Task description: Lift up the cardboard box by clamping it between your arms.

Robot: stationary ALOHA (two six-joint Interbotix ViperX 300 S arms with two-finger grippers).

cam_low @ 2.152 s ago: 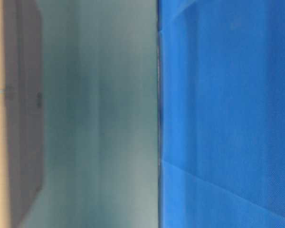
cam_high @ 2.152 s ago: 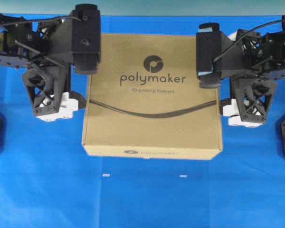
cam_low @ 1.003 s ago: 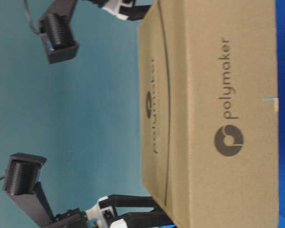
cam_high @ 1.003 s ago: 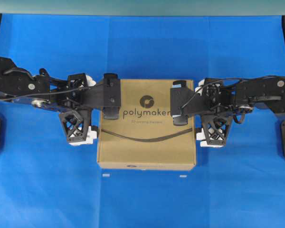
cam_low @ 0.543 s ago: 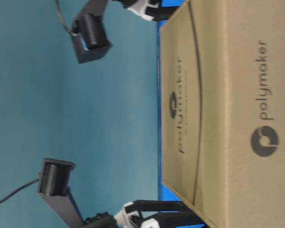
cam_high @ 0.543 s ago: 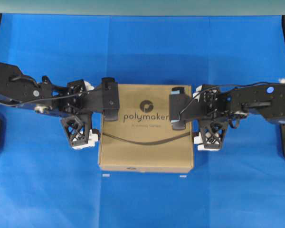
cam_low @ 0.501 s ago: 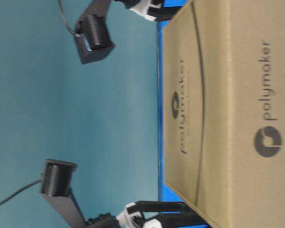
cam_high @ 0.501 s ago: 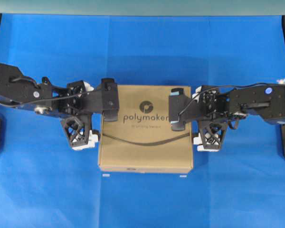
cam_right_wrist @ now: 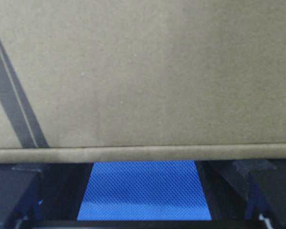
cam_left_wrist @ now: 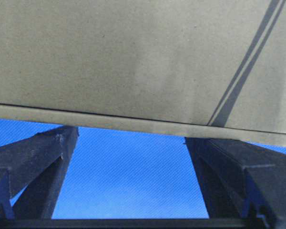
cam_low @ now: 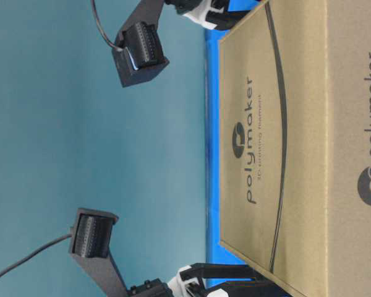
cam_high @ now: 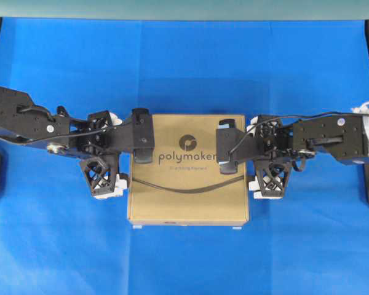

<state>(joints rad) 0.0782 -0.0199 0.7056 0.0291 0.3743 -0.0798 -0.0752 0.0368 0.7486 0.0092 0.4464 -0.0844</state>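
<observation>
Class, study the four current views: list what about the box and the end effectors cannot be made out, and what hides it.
- Left end effector: fingertips hidden under the cardboard box edge, wrist view; contact unclear.
- Right end effector: same.
- Whether the box clears the blue cloth: overhead cannot show height; table-level view cuts off its base.

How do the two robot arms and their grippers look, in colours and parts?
Both arms are black. Left gripper and right gripper have black fingers on white fittings, beside lattice brackets. A black cable runs along the right arm to a boxy black camera housing.
</observation>
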